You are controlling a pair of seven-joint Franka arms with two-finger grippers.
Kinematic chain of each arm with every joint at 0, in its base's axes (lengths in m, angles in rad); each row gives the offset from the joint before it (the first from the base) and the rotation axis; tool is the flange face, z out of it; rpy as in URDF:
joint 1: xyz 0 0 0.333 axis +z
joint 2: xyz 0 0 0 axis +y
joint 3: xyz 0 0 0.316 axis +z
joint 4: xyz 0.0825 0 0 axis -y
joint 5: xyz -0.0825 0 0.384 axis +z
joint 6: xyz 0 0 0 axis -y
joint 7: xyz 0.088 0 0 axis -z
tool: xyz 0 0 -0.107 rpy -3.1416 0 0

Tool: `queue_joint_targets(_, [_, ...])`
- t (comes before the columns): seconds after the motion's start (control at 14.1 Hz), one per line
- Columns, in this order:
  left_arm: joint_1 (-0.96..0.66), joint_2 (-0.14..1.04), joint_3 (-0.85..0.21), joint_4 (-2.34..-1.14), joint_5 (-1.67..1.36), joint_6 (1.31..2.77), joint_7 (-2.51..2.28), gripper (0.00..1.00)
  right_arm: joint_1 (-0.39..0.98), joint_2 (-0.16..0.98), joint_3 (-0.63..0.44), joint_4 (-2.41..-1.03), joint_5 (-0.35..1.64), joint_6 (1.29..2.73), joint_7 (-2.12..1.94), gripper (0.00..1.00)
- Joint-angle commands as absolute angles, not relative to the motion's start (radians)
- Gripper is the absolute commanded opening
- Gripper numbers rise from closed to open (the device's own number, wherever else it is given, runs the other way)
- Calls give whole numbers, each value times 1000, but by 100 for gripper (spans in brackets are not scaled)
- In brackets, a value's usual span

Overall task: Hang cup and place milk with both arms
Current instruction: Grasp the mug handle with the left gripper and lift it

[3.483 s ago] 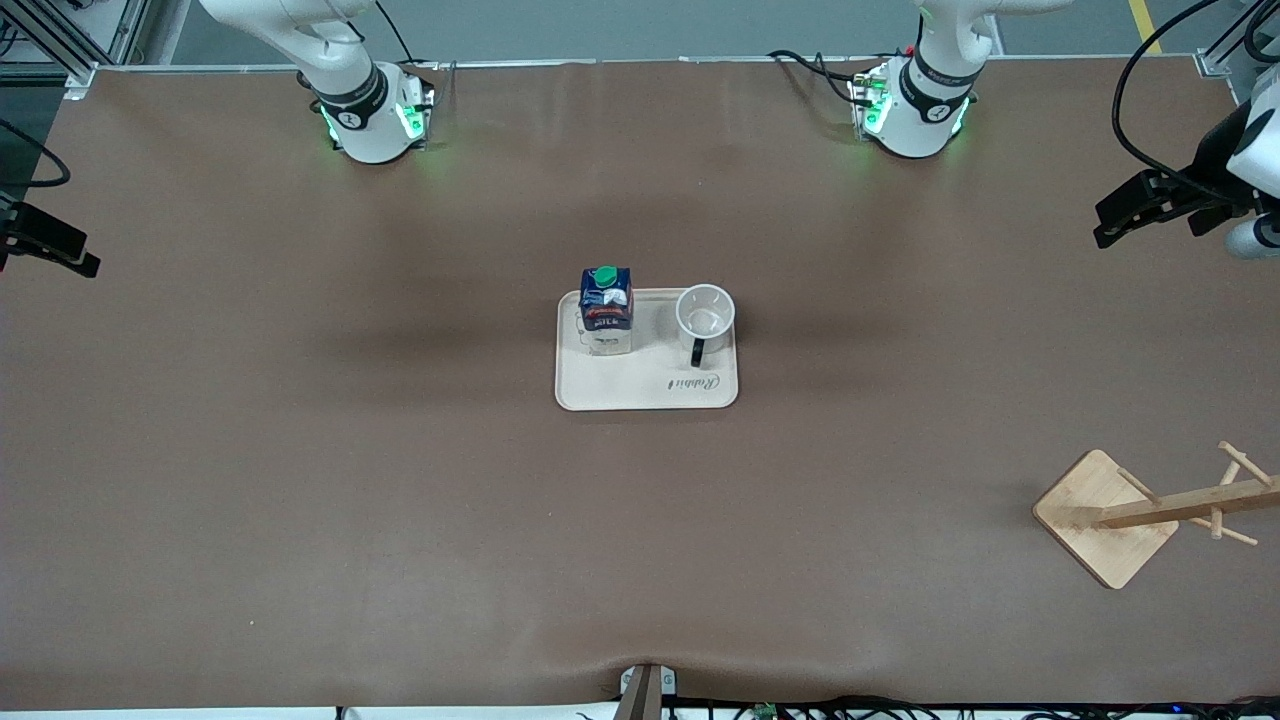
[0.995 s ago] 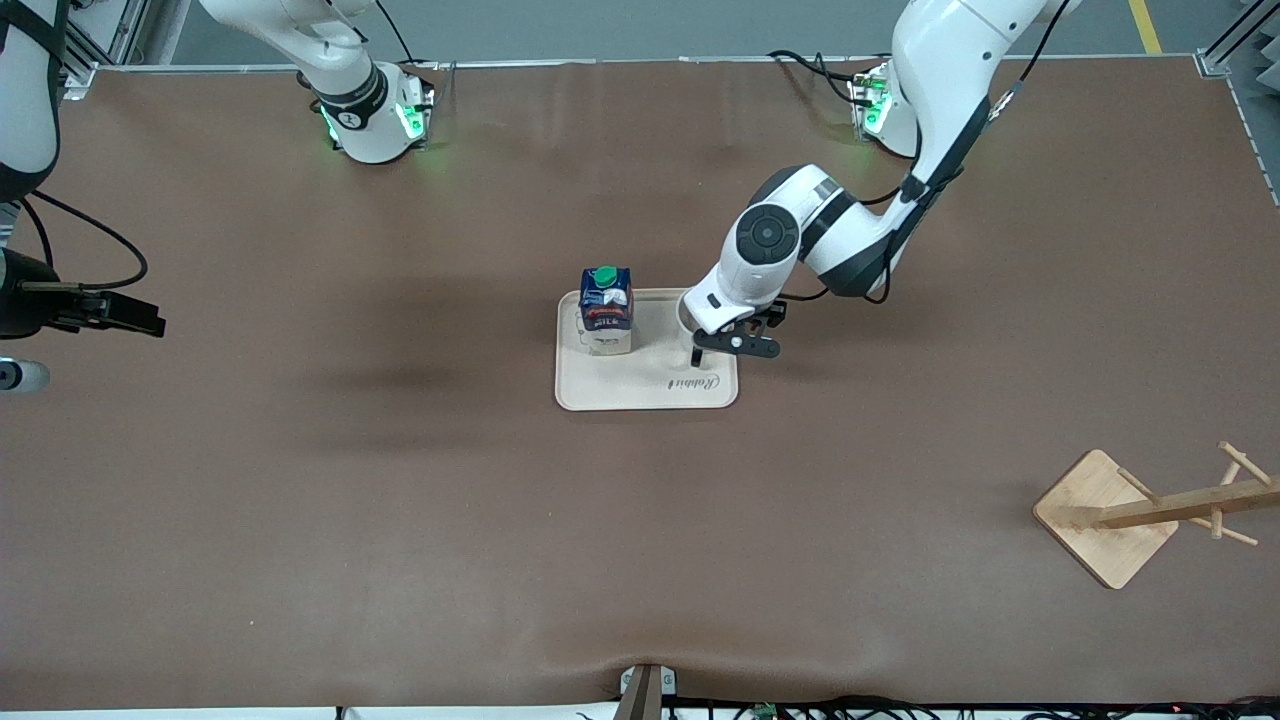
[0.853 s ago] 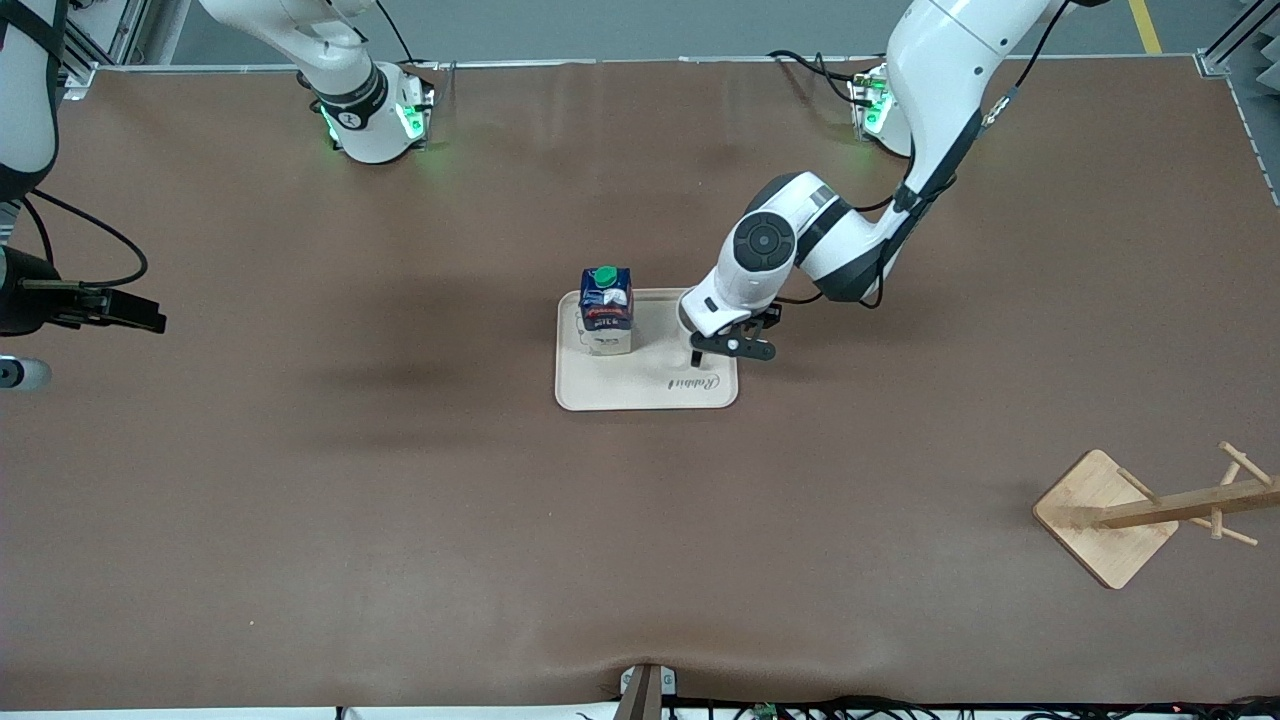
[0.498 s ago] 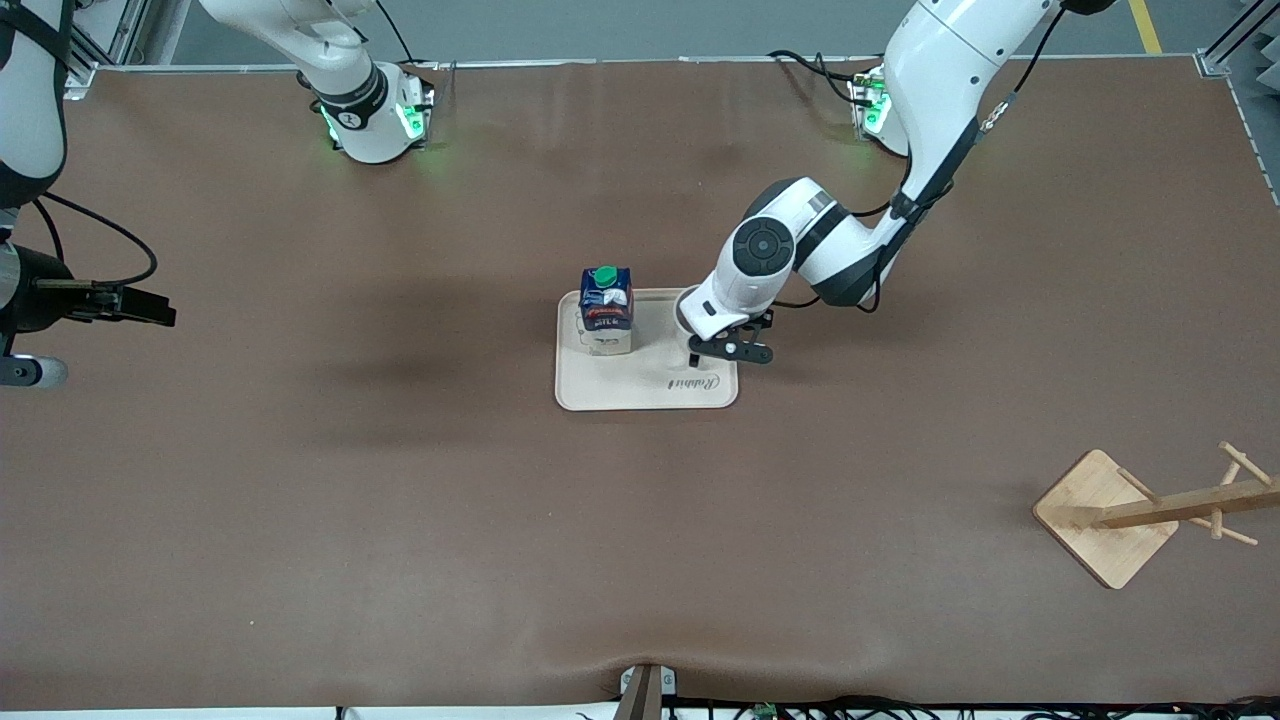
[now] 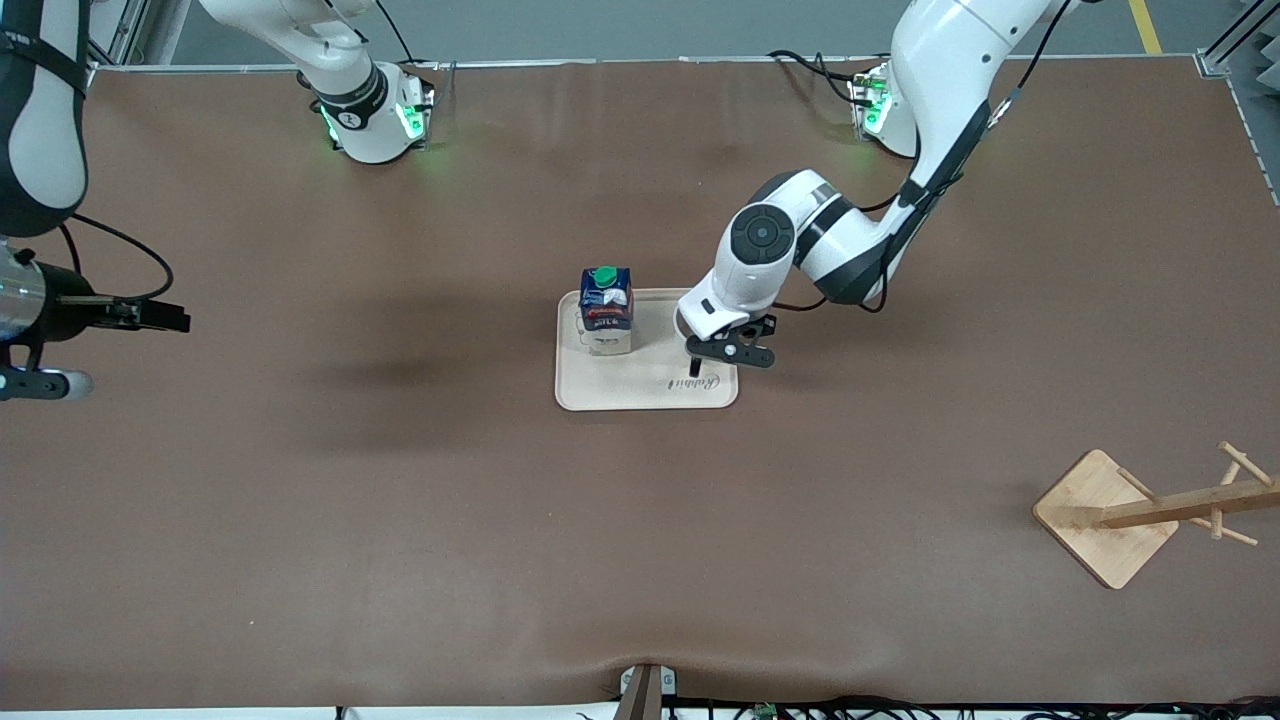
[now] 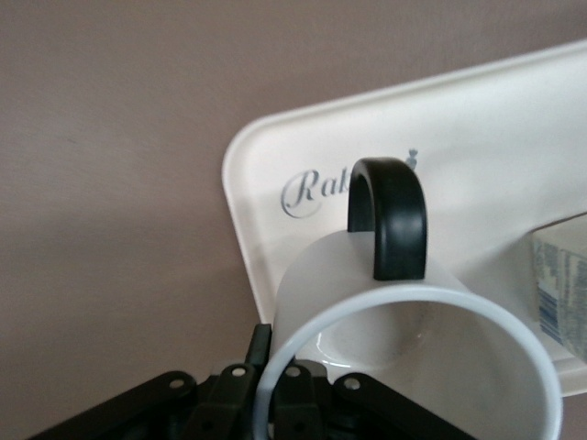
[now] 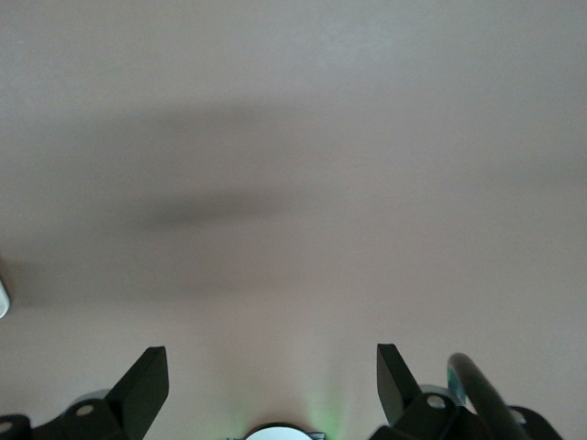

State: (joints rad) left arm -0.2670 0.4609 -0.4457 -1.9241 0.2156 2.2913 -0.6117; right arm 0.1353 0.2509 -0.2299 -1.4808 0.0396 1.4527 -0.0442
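Observation:
The white cup is held in my left gripper at the cream tray, its black handle pointing toward the front camera. In the front view the left hand hides most of it. My left gripper is down at the cup and closed on its wall, with the rim running between the fingers. The dark blue milk with a green cap stands on the same tray, beside the cup toward the right arm's end. My right gripper is open and empty, over bare table at the right arm's end.
A wooden cup rack with pegs and a square base stands near the front camera at the left arm's end of the table. The tray's edge and printed logo show in the left wrist view. The brown table surrounds the tray.
My left arm came from the table's end down onto the cup and has since shifted slightly. My right gripper has edged toward the table's middle. The milk and tray have not moved.

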Motion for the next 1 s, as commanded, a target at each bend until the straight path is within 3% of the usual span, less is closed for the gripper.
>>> queue_joint_targets(0.0, [-256,378,-446,-1873,239,2148,-629,0,150,239,-229,-1493,180,1445,-8,100])
queue_joint_targets(0.28, [-174,260,-446,-1841,239,2066,-598,0,268,238,-229,-1491,222,1465,179,100])
queue_joint_targets(0.64, [23,143,-448,-1844,226,2046,-381,0,503,247,-229,-1497,222,1629,510,100])
queue_joint_targets(0.92, [201,101,-448,-1836,177,2045,-148,0,658,319,-229,-1499,221,1777,701,100])
